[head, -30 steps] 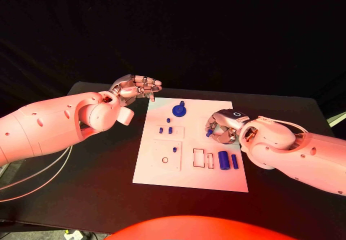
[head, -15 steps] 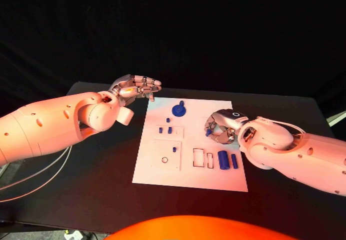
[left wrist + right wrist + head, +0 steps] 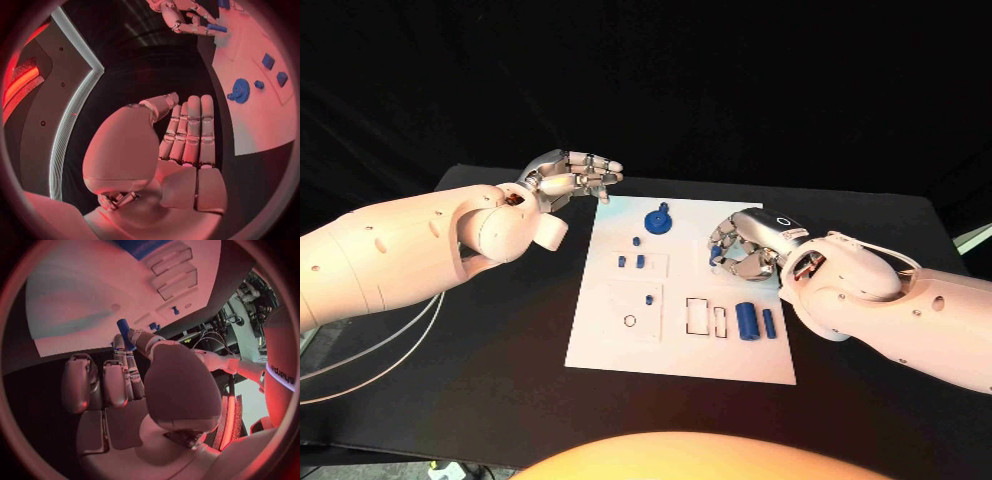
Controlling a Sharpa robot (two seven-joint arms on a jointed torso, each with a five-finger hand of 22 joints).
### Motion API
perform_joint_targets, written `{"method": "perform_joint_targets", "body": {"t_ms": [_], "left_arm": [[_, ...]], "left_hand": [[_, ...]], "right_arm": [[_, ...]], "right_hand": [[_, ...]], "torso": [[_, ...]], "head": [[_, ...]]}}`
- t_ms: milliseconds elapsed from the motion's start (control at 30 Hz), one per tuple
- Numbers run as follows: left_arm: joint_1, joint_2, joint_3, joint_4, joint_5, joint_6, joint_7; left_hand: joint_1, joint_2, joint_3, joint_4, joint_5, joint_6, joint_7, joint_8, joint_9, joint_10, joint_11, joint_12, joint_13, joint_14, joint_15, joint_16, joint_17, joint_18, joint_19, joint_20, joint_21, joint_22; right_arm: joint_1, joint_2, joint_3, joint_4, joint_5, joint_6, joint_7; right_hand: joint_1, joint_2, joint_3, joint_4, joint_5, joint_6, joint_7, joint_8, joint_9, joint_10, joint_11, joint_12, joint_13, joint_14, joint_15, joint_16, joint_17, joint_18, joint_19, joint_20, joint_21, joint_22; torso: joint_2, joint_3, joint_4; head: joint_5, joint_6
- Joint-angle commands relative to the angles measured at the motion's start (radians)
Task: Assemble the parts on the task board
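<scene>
The white task board [image 3: 678,345] lies in the middle of the black table. My right hand [image 3: 747,248] hovers over the board's right edge and pinches a small blue peg [image 3: 717,263] [image 3: 122,326] between thumb and a finger; the left wrist view shows that peg [image 3: 217,27] too. My left hand [image 3: 574,175] hangs off the board's far left corner, its fingers [image 3: 187,131] held nearly straight together, holding nothing. On the board sit a blue gear [image 3: 656,218] [image 3: 240,91], several small blue pegs [image 3: 632,261] and two blue cylinders [image 3: 757,321].
Rectangular slots [image 3: 705,317] and a round hole [image 3: 630,320] mark the board's near half, with one more peg [image 3: 651,299] standing there. Bare black table [image 3: 488,350] lies on both sides of the board.
My right hand has lifted a little toward the far side of the board, still holding the blue peg. The left hand has stayed put.
</scene>
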Motion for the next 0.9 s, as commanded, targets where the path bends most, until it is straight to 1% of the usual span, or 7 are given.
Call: {"method": "perform_joint_targets", "body": {"t_ms": [33, 200, 367, 467, 600, 700, 900], "left_arm": [[0.001, 0.004, 0.001, -0.001, 0.002, 0.002, 0.001], [0.001, 0.007, 0.001, -0.004, 0.003, 0.003, 0.001], [0.001, 0.01, 0.001, -0.006, 0.004, 0.004, 0.0], [0.0, 0.014, 0.001, -0.006, 0.005, 0.006, 0.0], [0.0, 0.018, 0.001, -0.007, 0.007, 0.007, 0.0], [0.0, 0.021, 0.001, -0.007, 0.007, 0.006, 0.001], [0.0, 0.024, 0.001, -0.005, 0.007, 0.005, 0.001]], "left_hand": [[0.001, 0.012, -0.026, 0.005, 0.015, -0.01, 0.005, -0.006, 0.015, -0.012, 0.003, 0.011, -0.01, -0.005, 0.0, -0.01, -0.009, -0.001, 0.001, 0.009, -0.02, -0.014], [0.001, 0.012, -0.026, 0.005, 0.015, -0.01, 0.005, -0.006, 0.015, -0.012, 0.003, 0.011, -0.01, -0.005, 0.0, -0.01, -0.009, -0.001, 0.001, 0.009, -0.02, -0.014], [0.001, 0.012, -0.026, 0.005, 0.015, -0.01, 0.005, -0.006, 0.015, -0.012, 0.003, 0.011, -0.01, -0.005, 0.0, -0.01, -0.009, -0.001, 0.001, 0.009, -0.02, -0.014], [0.001, 0.012, -0.026, 0.005, 0.015, -0.01, 0.005, -0.006, 0.015, -0.012, 0.003, 0.011, -0.01, -0.005, 0.0, -0.01, -0.009, -0.001, 0.001, 0.009, -0.02, -0.014], [0.001, 0.012, -0.026, 0.005, 0.015, -0.01, 0.005, -0.006, 0.015, -0.012, 0.003, 0.011, -0.01, -0.005, 0.0, -0.01, -0.009, -0.001, 0.001, 0.009, -0.02, -0.014], [0.001, 0.012, -0.026, 0.005, 0.015, -0.01, 0.005, -0.006, 0.015, -0.012, 0.003, 0.011, -0.01, -0.005, 0.0, -0.01, -0.009, -0.001, 0.001, 0.009, -0.02, -0.014], [0.002, 0.012, -0.027, 0.005, 0.015, -0.011, 0.005, -0.006, 0.015, -0.012, 0.003, 0.012, -0.01, -0.005, 0.0, -0.011, -0.01, -0.001, 0.001, 0.009, -0.021, -0.014]], "right_arm": [[0.013, -0.013, 0.004, 0.031, 0.025, -0.004, -0.005], [0.024, -0.018, 0.007, 0.076, 0.061, -0.006, -0.005], [0.016, 0.013, 0.007, 0.109, 0.079, -0.009, 0.004], [-0.003, 0.05, 0.006, 0.127, 0.069, -0.016, 0.015], [-0.031, 0.093, 0.004, 0.131, 0.043, -0.027, 0.028], [-0.049, 0.12, 0.0, 0.126, 0.028, -0.03, 0.035], [-0.089, 0.165, -0.008, 0.101, 0.007, -0.03, 0.047]], "right_hand": [[-0.015, 0.037, 0.056, -0.02, 0.014, 0.027, -0.009, 0.063, 0.052, 0.073, -0.022, 0.014, 0.028, 0.048, -0.006, 0.017, 0.01, -0.016, 0.053, -0.006, 0.029, 0.162], [-0.015, 0.037, 0.056, -0.02, 0.014, 0.027, -0.009, 0.063, 0.053, 0.073, -0.022, 0.013, 0.028, 0.048, -0.006, 0.017, 0.01, -0.016, 0.053, -0.006, 0.029, 0.162], [-0.016, 0.037, 0.056, -0.021, 0.014, 0.026, -0.009, 0.064, 0.054, 0.073, -0.022, 0.012, 0.028, 0.047, -0.006, 0.016, 0.008, -0.015, 0.052, -0.006, 0.027, 0.161], [-0.016, 0.037, 0.057, -0.022, 0.014, 0.025, -0.008, 0.065, 0.055, 0.072, -0.022, 0.011, 0.028, 0.047, -0.006, 0.015, 0.006, -0.015, 0.052, -0.006, 0.023, 0.16], [-0.016, 0.037, 0.058, -0.023, 0.014, 0.024, -0.008, 0.065, 0.056, 0.072, -0.021, 0.01, 0.028, 0.047, -0.006, 0.015, 0.006, -0.015, 0.052, -0.006, 0.024, 0.16], [-0.016, 0.037, 0.058, -0.023, 0.014, 0.024, -0.008, 0.065, 0.056, 0.072, -0.021, 0.01, 0.028, 0.047, -0.006, 0.015, 0.006, -0.015, 0.052, -0.006, 0.024, 0.16], [-0.016, 0.038, 0.059, -0.024, 0.014, 0.023, -0.007, 0.066, 0.057, 0.071, -0.021, 0.009, 0.029, 0.046, -0.006, 0.013, 0.003, -0.014, 0.051, -0.006, 0.021, 0.159]], "torso": [[0.0, -0.0003, -0.0017], [0.0, -0.0008, -0.0002], [0.001, 0.0003, -0.0009], [0.0, -0.0003, 0.0005], [0.0, -0.0018, 0.0017], [0.0, -0.0028, 0.0021], [0.002, -0.0023, 0.0002]], "head": [[0.001, 0.001], [0.003, 0.003], [0.012, 0.002], [0.02, 0.0], [0.026, -0.001], [0.03, -0.002], [0.039, -0.006]]}}
